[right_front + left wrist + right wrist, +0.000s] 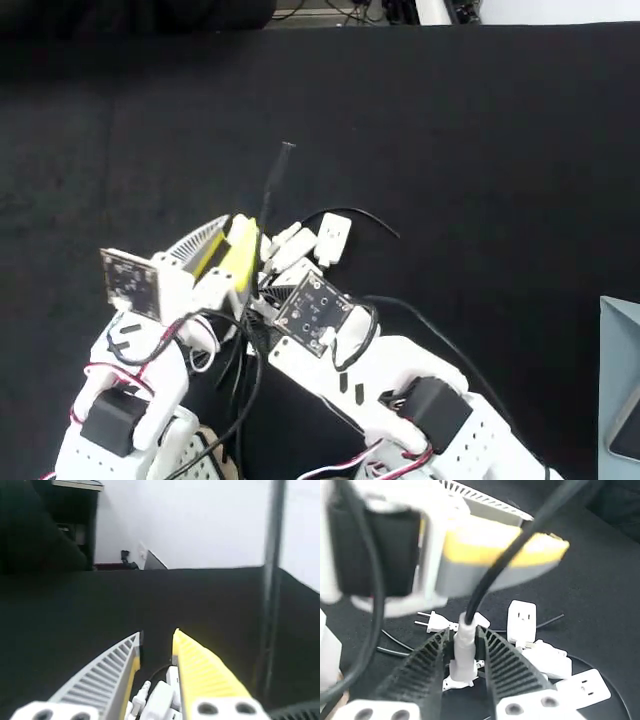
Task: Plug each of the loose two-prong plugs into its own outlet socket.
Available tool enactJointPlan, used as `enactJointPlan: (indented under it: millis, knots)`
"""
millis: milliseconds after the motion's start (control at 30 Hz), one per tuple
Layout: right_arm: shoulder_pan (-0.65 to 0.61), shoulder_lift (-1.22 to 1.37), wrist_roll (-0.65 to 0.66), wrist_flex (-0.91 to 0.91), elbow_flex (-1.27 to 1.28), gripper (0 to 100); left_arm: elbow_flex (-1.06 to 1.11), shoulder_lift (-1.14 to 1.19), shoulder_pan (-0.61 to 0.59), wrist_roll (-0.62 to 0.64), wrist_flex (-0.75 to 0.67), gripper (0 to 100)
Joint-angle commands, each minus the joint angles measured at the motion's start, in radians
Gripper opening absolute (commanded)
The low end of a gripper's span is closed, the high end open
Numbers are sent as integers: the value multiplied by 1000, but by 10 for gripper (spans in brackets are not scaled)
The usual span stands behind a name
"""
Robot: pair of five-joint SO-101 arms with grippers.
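Two tools crowd the white tangle on the bench (480,150): the left tool (156,636) stands partly open astride a white piece (161,700) without clearly gripping it, and the right tool (462,632) is clamped on a corded plug (462,652). A second plug (434,623) lies loose just beside it. The outlet sockets (521,616) farther right look unfilled, so I judge that every insertion remains.

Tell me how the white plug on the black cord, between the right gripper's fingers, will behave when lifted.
The white plug looks like small rigid plastic, so probably light and stiff in the right gripper. Its black cord curves loosely, so it will likely flop and drag. The smooth casing might slip between the ribbed fingers.
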Motion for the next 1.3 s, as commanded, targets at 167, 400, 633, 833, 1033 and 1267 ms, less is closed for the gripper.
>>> enactJointPlan:
  millis: [167,400,633,833,1033,1267]
  knots:
    - [92,-5,0,-11,-1,12,-15,-5,136,-92,23,116]
    - [106,-5,0,0,28,11,-19,-5,45,-103,18,116]
    - [285,-5,0,12,31,12,-12,2,-289,-103,44,120]
    - [316,2,0,15,19,12,-50,92,-315,-110,123,121]
    - [350,142,-60,3,7,12,-262,402,-315,-160,241,144]
    - [460,320,-169,-54,-50,12,-506,793,-314,-95,470,282]
